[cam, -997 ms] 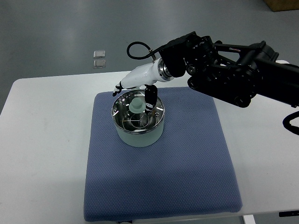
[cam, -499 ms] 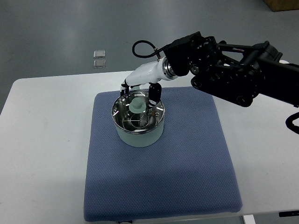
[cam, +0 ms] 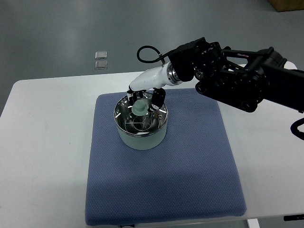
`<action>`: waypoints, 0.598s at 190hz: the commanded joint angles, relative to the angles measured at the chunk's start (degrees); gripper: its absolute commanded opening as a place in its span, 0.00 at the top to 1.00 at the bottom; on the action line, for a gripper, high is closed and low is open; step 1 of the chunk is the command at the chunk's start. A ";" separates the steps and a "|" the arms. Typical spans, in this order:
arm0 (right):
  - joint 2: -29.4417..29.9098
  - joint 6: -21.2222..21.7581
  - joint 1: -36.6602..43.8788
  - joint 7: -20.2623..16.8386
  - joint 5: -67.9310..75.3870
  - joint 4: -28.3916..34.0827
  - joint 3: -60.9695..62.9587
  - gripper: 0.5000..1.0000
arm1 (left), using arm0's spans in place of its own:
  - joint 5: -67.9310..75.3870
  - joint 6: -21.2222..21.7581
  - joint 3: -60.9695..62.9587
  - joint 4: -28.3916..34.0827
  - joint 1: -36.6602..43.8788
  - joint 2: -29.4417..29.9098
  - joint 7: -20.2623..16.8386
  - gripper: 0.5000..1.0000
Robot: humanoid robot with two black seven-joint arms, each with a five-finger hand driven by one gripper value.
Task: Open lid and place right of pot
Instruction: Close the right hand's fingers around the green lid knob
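Note:
A pale green pot (cam: 141,138) stands on the blue mat (cam: 190,156), left of the mat's middle. Its shiny metal lid (cam: 137,124) sits on the pot, with a pale green knob (cam: 139,107) on top. My right hand (cam: 144,98) comes in from the right on a black arm and hangs over the lid. Its dark fingers (cam: 157,97) hang down on either side of the knob, spread, and I cannot tell whether they touch it. The left arm does not show.
The mat lies on a white table (cam: 42,142). To the right of the pot is a wide stretch of bare mat (cam: 199,133). Two small clear squares (cam: 100,59) lie on the grey floor beyond the table.
My right hand has shifted to the right and come down, so its fingers now stand on both sides of the knob. The lid has not moved.

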 commanded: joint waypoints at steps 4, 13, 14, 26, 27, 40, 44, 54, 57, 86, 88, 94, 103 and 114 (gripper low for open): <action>0.00 -0.01 -0.01 -0.05 0.00 -0.01 0.07 0.75 | 0.00 0.02 0.00 0.00 0.00 0.00 0.00 0.00; 0.00 0.07 -0.01 -0.05 0.00 -0.01 0.07 0.78 | 0.00 0.02 0.00 0.00 0.00 0.00 0.00 0.00; 0.00 0.07 -0.01 -0.05 0.00 -0.01 0.07 0.78 | 0.00 0.02 0.00 0.00 0.00 0.00 0.00 0.00; 0.00 0.07 -0.01 -0.05 0.00 -0.01 0.07 0.84 | 0.00 0.02 0.00 0.00 0.00 0.00 0.00 0.00; 0.00 0.07 -0.01 -0.05 0.00 -0.01 0.07 0.84 | 0.00 0.02 0.00 0.00 0.00 0.00 0.00 0.00; -0.09 0.07 -0.01 -0.05 0.08 -0.01 0.16 0.87 | 0.00 0.02 0.00 0.00 0.00 0.00 0.00 0.00; -0.09 0.07 -0.01 -0.05 0.00 -0.01 0.16 0.90 | 0.00 0.02 0.00 0.00 0.00 0.00 0.00 0.00; -0.09 0.07 -0.10 -0.05 0.08 -0.01 0.24 0.96 | 0.00 0.02 0.00 0.00 0.00 0.00 0.00 0.00; -0.09 0.07 -0.19 -0.05 0.08 -0.01 0.33 1.00 | 0.00 0.02 0.00 0.00 0.00 0.00 0.00 0.00; -0.26 0.07 -0.71 0.04 0.08 0.00 0.77 1.00 | 0.00 0.02 0.00 0.00 0.00 0.00 0.00 0.00; -0.26 0.16 -0.71 0.04 0.17 0.08 0.77 1.00 | 0.00 0.02 0.00 0.00 0.00 0.00 0.00 0.00; -0.53 0.07 -0.80 0.04 0.17 0.08 0.86 1.00 | 0.00 0.02 0.00 0.00 0.00 0.00 0.00 0.00; -0.70 0.16 -0.80 0.04 0.17 0.08 0.86 1.00 | 0.00 0.02 0.00 0.00 0.00 0.00 0.00 0.00; -0.79 0.16 -0.80 0.04 0.17 0.08 0.86 1.00 | 0.00 0.02 0.00 0.00 0.00 0.00 0.00 0.00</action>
